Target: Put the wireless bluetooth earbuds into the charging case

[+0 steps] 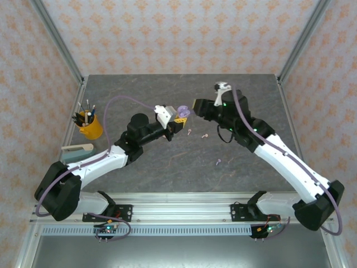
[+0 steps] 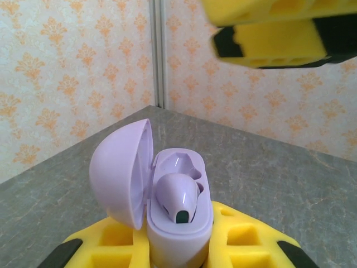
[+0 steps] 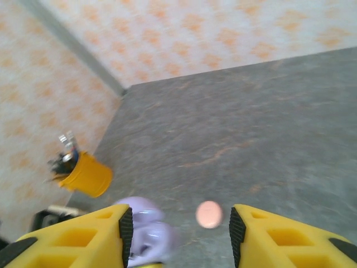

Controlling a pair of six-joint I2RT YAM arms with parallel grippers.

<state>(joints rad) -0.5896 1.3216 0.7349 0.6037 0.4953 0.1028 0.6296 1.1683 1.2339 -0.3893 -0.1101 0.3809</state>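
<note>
The left jaws are shut tight on the purple case. They hold it up over the middle of the bench with its lid open. One purple earbud sits in one hole. The other hole is bare. The right jaws hang just beside the case, open, with nothing in them. A loose purple earbud lies toward the near edge, and two pink earbuds lie nearer the middle. I think the right jaws should pinch the loose purple one softly by its stem. Then they should slide it straight into the bare hole.
</note>
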